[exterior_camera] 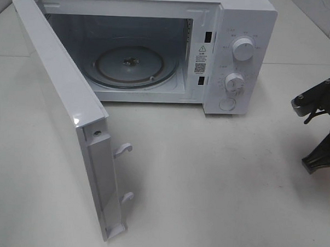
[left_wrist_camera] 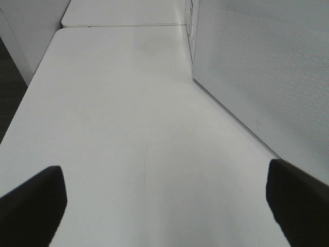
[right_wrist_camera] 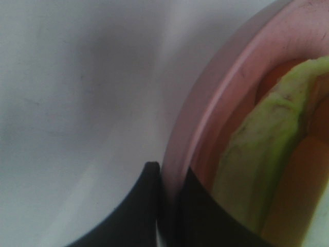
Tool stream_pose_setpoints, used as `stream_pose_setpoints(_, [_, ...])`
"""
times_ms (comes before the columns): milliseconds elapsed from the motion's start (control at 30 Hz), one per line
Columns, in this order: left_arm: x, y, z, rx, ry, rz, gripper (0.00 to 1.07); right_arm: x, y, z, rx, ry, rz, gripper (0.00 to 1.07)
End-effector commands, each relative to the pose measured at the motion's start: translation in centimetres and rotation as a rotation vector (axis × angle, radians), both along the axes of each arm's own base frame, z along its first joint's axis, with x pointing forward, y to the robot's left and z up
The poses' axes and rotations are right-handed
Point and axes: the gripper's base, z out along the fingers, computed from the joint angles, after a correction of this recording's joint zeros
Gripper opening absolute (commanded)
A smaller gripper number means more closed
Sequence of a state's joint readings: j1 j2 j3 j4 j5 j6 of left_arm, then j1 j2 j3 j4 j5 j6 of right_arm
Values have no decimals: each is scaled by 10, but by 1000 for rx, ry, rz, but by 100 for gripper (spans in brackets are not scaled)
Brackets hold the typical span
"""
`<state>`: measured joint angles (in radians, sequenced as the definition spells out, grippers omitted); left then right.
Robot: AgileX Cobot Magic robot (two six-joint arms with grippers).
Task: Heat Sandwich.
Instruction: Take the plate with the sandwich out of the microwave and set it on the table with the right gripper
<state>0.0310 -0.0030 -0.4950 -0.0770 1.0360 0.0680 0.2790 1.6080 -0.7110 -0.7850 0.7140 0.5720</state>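
Right fingers (right_wrist_camera: 167, 206) are pinched tight on the rim of the pink plate (right_wrist_camera: 205, 108), and the sandwich (right_wrist_camera: 257, 154) sits on that plate just inside the rim — orange-brown bread, green filling. Left fingers (left_wrist_camera: 33, 206) are spread wide with nothing between them, low over the bare white surface (left_wrist_camera: 128, 128) beside the microwave's door (exterior_camera: 72, 119). The microwave (exterior_camera: 157, 46) stands with that door swung fully open and the glass turntable (exterior_camera: 136, 66) showing — its warning label is too small to read — while the right arm (exterior_camera: 321, 125) sits at the far right edge.
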Motion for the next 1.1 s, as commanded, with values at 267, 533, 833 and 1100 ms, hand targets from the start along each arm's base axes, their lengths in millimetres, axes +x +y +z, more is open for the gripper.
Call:
stream_pose_setpoints(267, [-3, 0, 0, -6, -27, 4, 101, 17, -6, -17, -61, -18, 13, 0])
stream_pose_setpoints(533, [-3, 0, 0, -6, -27, 4, 101, 34, -1, -32, -66, 10, 22, 0])
stream_pose_setpoints(833, [-3, 0, 0, -6, -27, 4, 101, 39, 2, -47, -50, 39, 37, 0])
stream_pose_setpoints(1100, [-3, 0, 0, -6, -27, 4, 101, 38, 3, -53, -38, 56, 25, 2])
